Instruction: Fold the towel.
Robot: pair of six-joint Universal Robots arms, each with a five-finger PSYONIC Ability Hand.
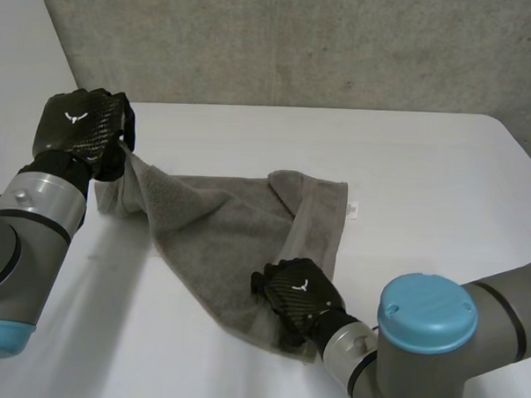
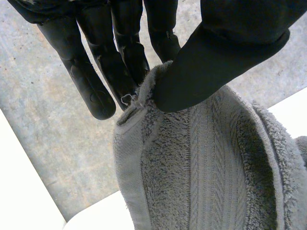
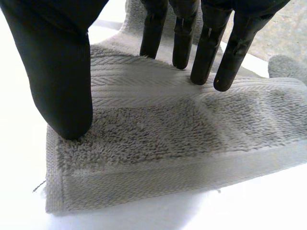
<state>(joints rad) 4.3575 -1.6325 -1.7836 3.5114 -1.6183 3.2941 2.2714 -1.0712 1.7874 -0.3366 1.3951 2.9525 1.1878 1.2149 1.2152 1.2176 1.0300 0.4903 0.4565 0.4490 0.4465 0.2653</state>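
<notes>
A grey towel (image 1: 237, 233) lies partly spread on the white table (image 1: 425, 171), its far right part folded over. My left hand (image 1: 84, 125) is raised at the far left and holds the towel's left corner off the table. In the left wrist view the thumb (image 2: 216, 62) pinches that corner of the towel (image 2: 206, 163) against the fingers (image 2: 124, 52). My right hand (image 1: 298, 293) rests on the towel's near corner. In the right wrist view its thumb (image 3: 57, 72) and straight fingers (image 3: 211, 48) press down on the towel (image 3: 168, 139) close to its hemmed edge.
A concrete floor shows beyond the table. A small white label (image 1: 353, 209) sticks out from the towel's right edge. Bare table (image 1: 179, 363) lies near the front left and on the right side.
</notes>
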